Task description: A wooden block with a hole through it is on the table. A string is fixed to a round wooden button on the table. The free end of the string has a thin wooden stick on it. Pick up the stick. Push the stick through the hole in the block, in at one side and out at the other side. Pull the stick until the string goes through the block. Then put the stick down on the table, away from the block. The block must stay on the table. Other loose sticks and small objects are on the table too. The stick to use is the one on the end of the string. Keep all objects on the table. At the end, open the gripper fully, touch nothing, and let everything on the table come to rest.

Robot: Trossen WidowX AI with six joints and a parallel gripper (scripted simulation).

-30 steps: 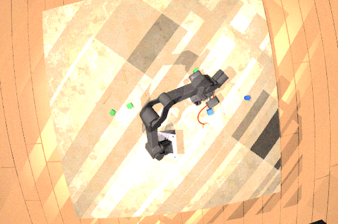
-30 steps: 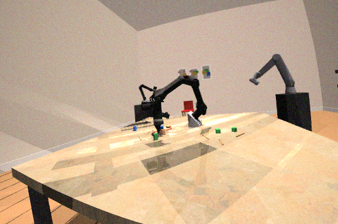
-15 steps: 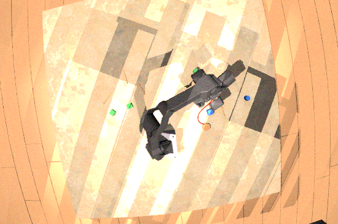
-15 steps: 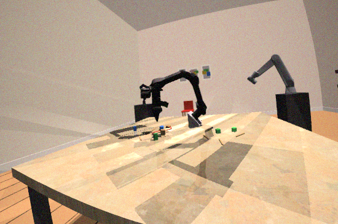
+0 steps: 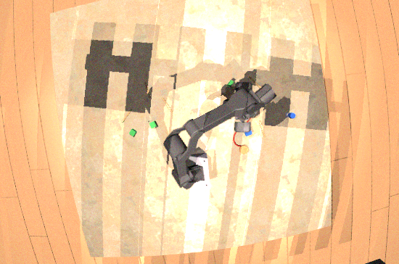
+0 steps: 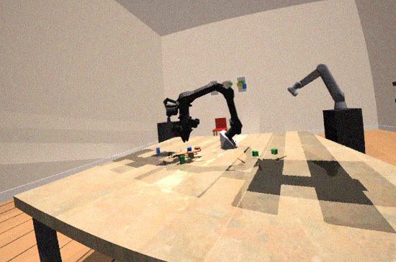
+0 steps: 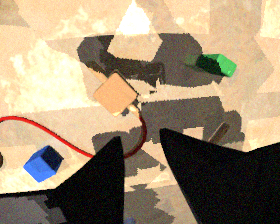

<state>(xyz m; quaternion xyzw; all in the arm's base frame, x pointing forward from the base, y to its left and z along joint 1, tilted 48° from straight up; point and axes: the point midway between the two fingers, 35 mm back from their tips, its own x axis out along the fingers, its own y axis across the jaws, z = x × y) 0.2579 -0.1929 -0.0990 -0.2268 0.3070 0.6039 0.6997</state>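
Observation:
The wooden block [image 7: 116,94] [image 6: 191,155] sits on the table. The light stick [image 7: 98,73] shows beyond the block's upper-left side in the wrist view; a short piece shows at its lower-right side, where the red string [image 7: 50,134] [image 5: 234,138] [image 6: 199,150] begins. The stick appears to lie through the hole. The string curves under the fingers and back toward the round button [image 5: 244,149] [image 6: 197,147]. My gripper [image 7: 140,138] [image 6: 184,140] is partly open and empty, above the table and clear of the block. In the top view the arm hides the block and fingertips.
A blue cube [image 7: 42,164] [image 5: 248,133] [image 6: 189,149] lies near the string. A green piece [image 7: 220,65] [image 5: 231,82] [image 6: 182,159] lies beyond the block. A brown stick [image 7: 219,134] lies near the right finger. A blue cylinder [image 5: 291,115] [image 6: 158,151] and two green cubes [image 5: 153,124] [image 5: 133,133] stand farther off.

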